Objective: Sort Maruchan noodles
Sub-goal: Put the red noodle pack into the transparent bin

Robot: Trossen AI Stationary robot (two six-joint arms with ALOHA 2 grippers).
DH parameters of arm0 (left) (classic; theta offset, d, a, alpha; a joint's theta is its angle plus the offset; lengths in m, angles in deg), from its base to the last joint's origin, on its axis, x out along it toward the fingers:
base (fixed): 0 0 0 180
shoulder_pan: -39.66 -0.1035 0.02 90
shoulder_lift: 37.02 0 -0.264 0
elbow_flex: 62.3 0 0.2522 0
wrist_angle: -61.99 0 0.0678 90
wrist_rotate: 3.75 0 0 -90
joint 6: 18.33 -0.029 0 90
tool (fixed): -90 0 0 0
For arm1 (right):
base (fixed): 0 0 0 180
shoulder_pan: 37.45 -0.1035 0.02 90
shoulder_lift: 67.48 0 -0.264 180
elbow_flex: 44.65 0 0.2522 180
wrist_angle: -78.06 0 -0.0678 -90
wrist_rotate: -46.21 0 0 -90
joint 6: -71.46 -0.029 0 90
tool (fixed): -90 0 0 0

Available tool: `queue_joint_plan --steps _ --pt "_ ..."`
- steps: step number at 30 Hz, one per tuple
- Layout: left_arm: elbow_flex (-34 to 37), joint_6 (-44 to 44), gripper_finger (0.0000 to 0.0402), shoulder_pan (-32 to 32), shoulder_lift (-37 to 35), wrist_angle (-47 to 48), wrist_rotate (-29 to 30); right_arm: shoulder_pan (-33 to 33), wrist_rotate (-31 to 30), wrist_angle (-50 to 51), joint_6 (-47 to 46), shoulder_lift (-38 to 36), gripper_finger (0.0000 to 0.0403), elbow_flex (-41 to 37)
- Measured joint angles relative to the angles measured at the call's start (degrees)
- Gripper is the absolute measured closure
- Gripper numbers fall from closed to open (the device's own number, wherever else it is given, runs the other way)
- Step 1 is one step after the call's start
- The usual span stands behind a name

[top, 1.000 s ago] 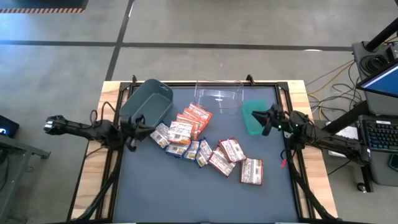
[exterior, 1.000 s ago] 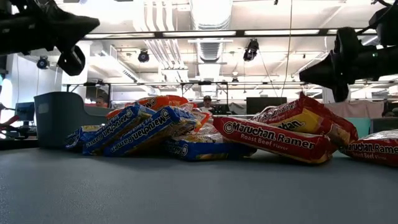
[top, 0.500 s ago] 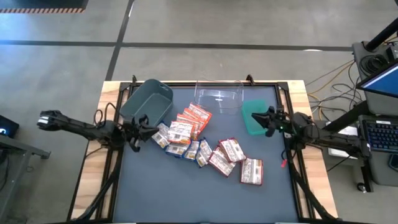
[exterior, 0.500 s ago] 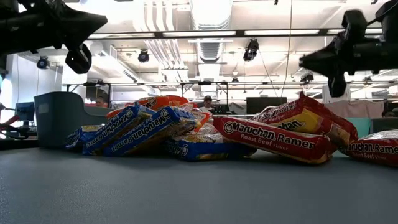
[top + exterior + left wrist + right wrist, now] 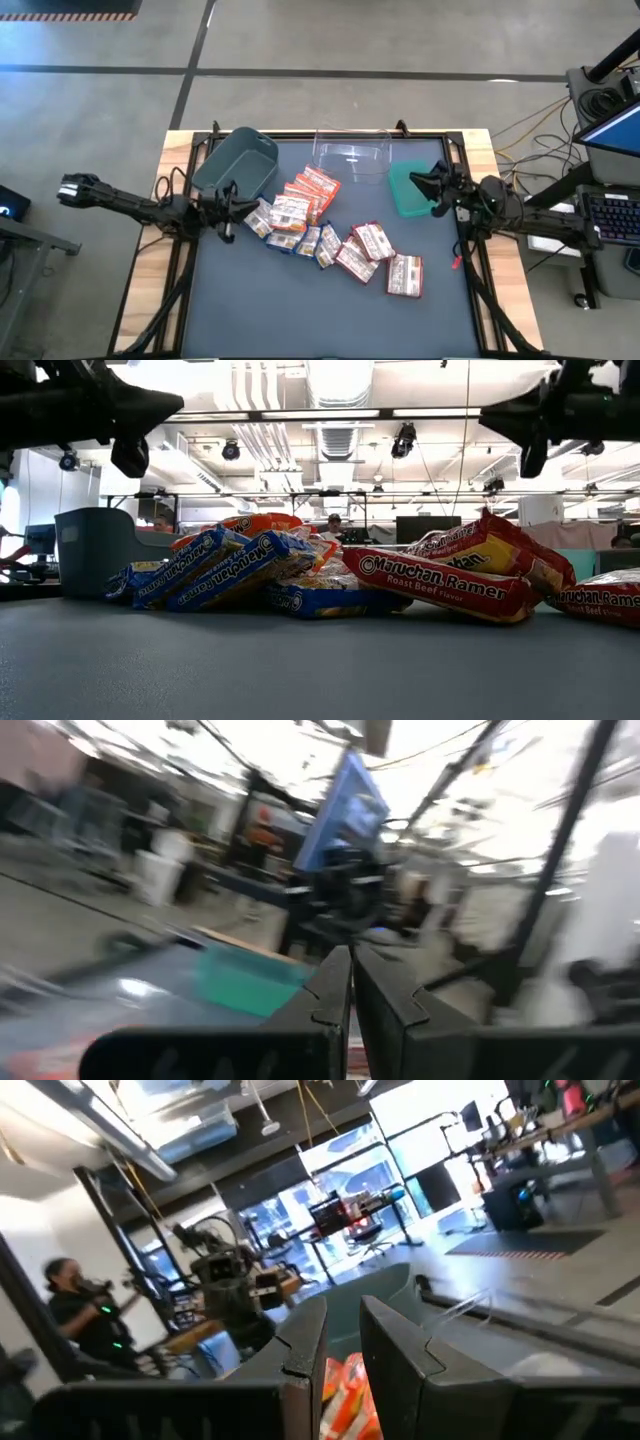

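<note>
We see the desk (image 5: pixel 300 310), a dark mat on a wooden frame, from above with both arms reaching in from its sides. Along its far edge stand three bins: a grey bin (image 5: pixel 238 165) on the left, a clear bin (image 5: pixel 352 155) in the middle and a green bin (image 5: pixel 405 190) on the right.

The noodle packets (image 5: pixel 325 235) lie in a loose heap across the middle of the desk, orange-red ones (image 5: pixel 310 190) nearest the clear bin, blue-and-white ones (image 5: pixel 308 240) in the centre, and maroon ones trailing toward the near right, the last of them (image 5: pixel 404 275) lying flat a little apart. From desk height, the blue packets (image 5: pixel 225 570) lean against each other and a maroon roast beef packet (image 5: pixel 440 585) rests tilted on the pile.

The left end effector (image 5: pixel 228 200) hangs above the desk just left of the heap (touching no packet), its fingers (image 5: pixel 330 995) fully closed. The right end effector (image 5: pixel 428 185) hovers over the green bin, well clear of the packets, its fingers (image 5: pixel 395 1345) a narrow gap apart and empty.
</note>
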Motion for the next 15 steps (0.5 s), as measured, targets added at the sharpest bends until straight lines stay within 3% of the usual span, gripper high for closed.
queue_joint_plan --steps 3,8,15 --pt "0.00 -4.96 0.0402 0.00 0.62 -2.41 3.56 0.01 -1.30 -0.12 4.78 3.84 0.0349 3.74" --pt "-0.15 -12.75 0.0402 0.00 1.58 -9.80 4.11 0.00 -1.57 -0.02 12.90 8.72 0.0349 10.96" --pt "-5.93 -14.47 0.0402 0.00 2.35 -8.60 3.49 0.00 1.78 4.49 10.02 14.35 0.0349 22.18"
